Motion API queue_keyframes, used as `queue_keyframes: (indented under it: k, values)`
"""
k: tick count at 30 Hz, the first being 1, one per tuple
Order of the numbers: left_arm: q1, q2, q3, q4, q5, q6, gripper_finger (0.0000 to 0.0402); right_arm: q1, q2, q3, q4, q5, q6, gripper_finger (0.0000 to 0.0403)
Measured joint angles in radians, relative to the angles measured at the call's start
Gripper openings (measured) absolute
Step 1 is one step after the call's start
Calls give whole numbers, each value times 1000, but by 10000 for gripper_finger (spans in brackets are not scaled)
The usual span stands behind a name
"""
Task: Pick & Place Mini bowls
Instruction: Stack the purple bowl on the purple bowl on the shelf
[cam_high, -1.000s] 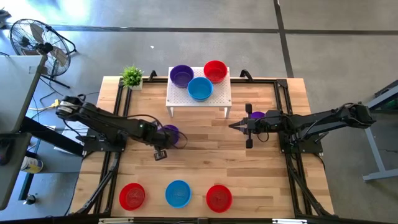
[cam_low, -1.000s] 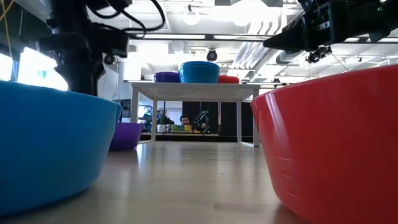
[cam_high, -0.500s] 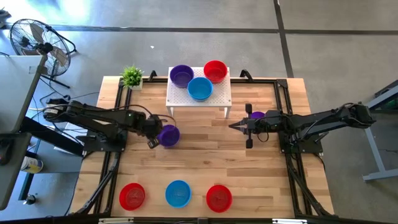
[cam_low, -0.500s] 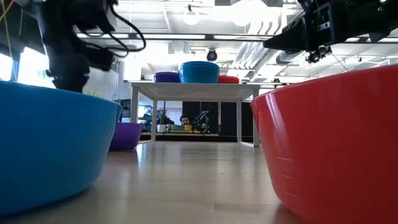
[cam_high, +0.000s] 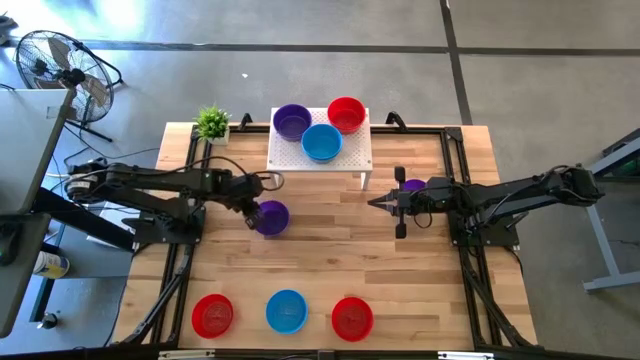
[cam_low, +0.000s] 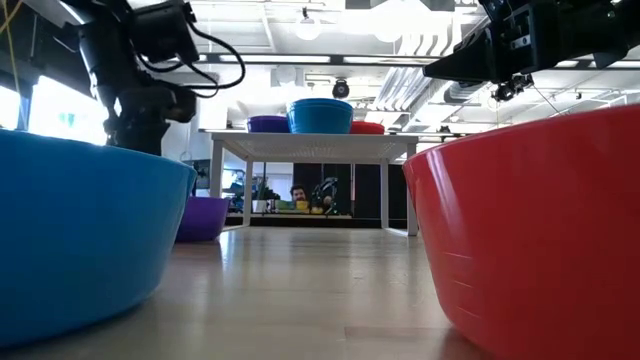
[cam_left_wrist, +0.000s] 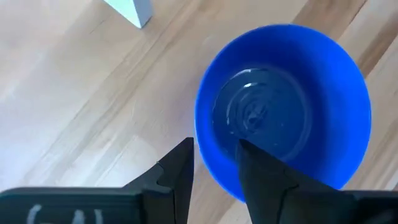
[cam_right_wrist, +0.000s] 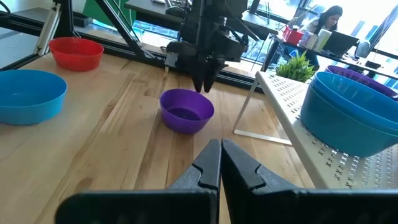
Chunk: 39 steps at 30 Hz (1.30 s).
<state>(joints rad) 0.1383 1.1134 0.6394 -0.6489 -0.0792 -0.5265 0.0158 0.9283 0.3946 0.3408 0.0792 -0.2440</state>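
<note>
A purple bowl (cam_high: 271, 217) sits on the wooden bench (cam_high: 330, 260), a bit left of the middle. The left claw (cam_high: 250, 208) is right at its rim on the 9 o'clock side, with its 2 fingers (cam_left_wrist: 180, 171) spread a little; 1 finger is over the rim, but I cannot tell if it pinches the bowl. At 12 o'clock on the bench stands a white stand (cam_high: 320, 155) with holes, and on it are 3 bowls: a purple one (cam_high: 292, 122), a blue one (cam_high: 321, 143) and a red one (cam_high: 346, 114). A small green plant (cam_high: 212, 124) is at the stand's 9 o'clock side. Along the 6 o'clock edge of the bench sit 3 more bowls in a row: red (cam_high: 212, 315), blue (cam_high: 286, 311) and red (cam_high: 351, 318). The right claw (cam_high: 374, 203) hangs at the 3 o'clock side, pressed together and holding nothing. Another purple bowl (cam_high: 413, 185) peeks out just beside that arm.
</note>
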Motion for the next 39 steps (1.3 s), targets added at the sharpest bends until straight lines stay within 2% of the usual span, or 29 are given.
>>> queue_keyframes:
  k: [4,10,14,24,34,39]
  values:
    - [-1,38,-13,30,49,23,118,0,0,0,0,0,0,0]
    - [-1,118,-15,78,47,85,117,0,0,0,0,0,0,0]
    - [-1,137,-15,95,48,104,100,0,0,0,0,0,0,0]
    - [-1,124,-14,87,70,100,86,0,0,0,0,0,0,0]
    - [-1,124,49,45,70,112,86,0,0,0,0,0,0,0]
    - [-1,124,49,47,70,112,109,0,0,0,0,0,0,0]
